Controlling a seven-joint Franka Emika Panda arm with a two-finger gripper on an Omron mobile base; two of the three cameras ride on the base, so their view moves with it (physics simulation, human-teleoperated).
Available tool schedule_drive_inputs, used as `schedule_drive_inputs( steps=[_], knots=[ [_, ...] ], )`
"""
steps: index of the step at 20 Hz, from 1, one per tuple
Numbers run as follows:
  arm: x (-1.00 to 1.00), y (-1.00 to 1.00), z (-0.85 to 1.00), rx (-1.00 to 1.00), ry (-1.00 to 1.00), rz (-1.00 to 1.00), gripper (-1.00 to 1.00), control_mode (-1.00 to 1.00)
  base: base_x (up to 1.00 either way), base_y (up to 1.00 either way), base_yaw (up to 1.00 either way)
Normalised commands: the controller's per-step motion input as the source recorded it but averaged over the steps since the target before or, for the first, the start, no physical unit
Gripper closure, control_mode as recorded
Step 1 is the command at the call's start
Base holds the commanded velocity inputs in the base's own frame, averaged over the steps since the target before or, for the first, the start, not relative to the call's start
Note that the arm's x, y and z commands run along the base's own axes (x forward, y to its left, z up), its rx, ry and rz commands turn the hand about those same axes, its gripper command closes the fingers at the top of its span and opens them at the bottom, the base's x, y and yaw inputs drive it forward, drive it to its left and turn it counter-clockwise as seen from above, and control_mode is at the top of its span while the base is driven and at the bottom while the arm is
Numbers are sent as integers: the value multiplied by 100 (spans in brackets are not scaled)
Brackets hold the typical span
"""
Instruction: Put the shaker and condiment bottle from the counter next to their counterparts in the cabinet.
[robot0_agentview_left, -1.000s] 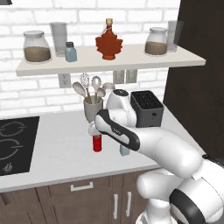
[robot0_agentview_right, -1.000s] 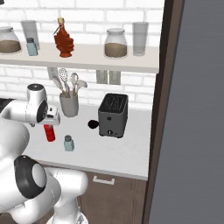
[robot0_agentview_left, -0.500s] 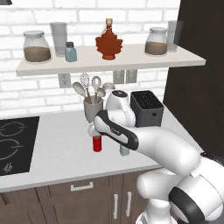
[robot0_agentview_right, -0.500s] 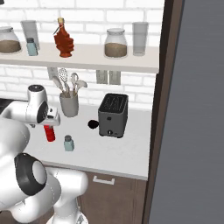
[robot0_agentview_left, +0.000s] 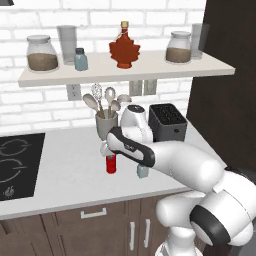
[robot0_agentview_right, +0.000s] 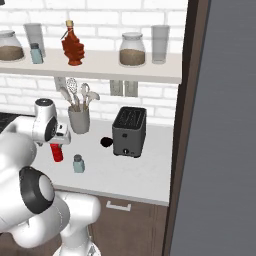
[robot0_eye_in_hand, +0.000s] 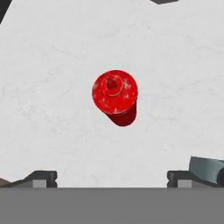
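Arm: forearm and wrist slightly lower in the centre of the left base view than a second ago. Tool (robot0_agentview_left: 106, 149) now sits closer over the red condiment bottle (robot0_agentview_left: 111, 163), hiding more of its cap; in the right base view the wrist is a touch lower at left centre, above the bottle. Fingers unchanged in spread. Nothing else moved.

The red condiment bottle (robot0_agentview_left: 111, 163) stands upright on the pale tabletop (robot0_agentview_left: 65, 167), toward its front edge, with the small blue-grey shaker (robot0_agentview_right: 78, 163) upright near it on the side of the tabletop's right end. On the beige shelf (robot0_agentview_left: 150, 68) above, a second shaker (robot0_agentview_left: 80, 59) stands toward the left end, and the maple-leaf syrup bottle (robot0_agentview_left: 124, 48) stands near the middle.
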Motion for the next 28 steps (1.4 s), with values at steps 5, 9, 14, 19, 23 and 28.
schedule_drive_inputs(
  steps=[5,9,14,19,23,28],
  knots=[
    [6,6,-6,0,0,0,-100,-100,0,0,0],
    [6,10,-9,0,1,0,-100,-100,0,0,0],
    [9,1,-4,0,1,0,-100,-100,0,0,0],
    [14,0,0,0,1,0,-100,-100,0,0,0],
    [9,0,0,0,1,0,-100,-100,0,0,0],
    [13,0,-2,0,2,0,-100,-100,0,0,0]
  ],
)
